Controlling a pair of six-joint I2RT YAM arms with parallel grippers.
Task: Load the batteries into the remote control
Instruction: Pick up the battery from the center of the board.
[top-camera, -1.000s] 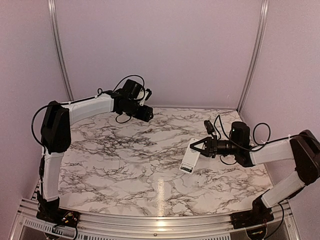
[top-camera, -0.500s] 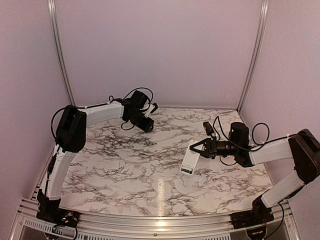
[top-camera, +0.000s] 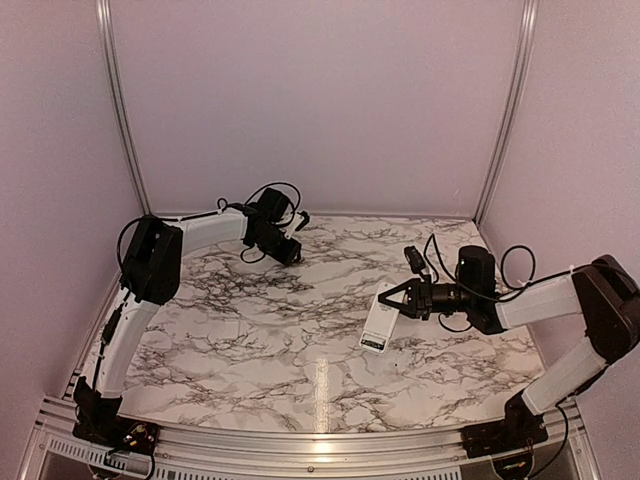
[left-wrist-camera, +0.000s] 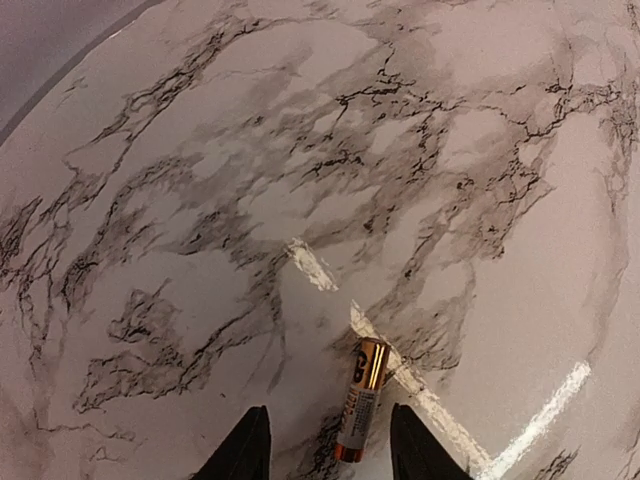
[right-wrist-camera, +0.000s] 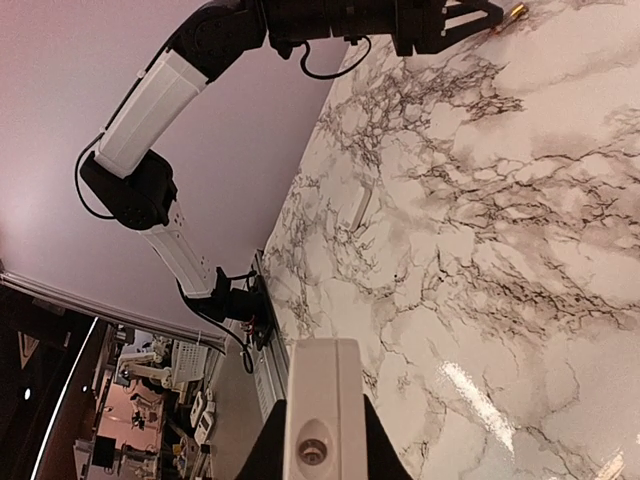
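Observation:
One battery (left-wrist-camera: 362, 398), gold and silver, lies on the marble table between the fingers of my left gripper (left-wrist-camera: 330, 455), which is open and low over it at the far back of the table (top-camera: 293, 256). It also shows in the right wrist view (right-wrist-camera: 515, 12) by the left gripper's tips. My right gripper (top-camera: 392, 298) is shut on the white remote control (top-camera: 376, 322), holding it above the table at right of centre. In the right wrist view the remote (right-wrist-camera: 320, 390) shows end-on between my fingers. Any other battery is out of view.
A small flat white piece (right-wrist-camera: 355, 208) lies on the marble table (top-camera: 250, 340) toward the left. The back wall stands close behind the left gripper. The aluminium frame rail (top-camera: 300, 445) runs along the near edge.
The left arm has folded its elbow back and brought its gripper down and slightly nearer, onto the table at the far back. The right gripper holds the remote almost still.

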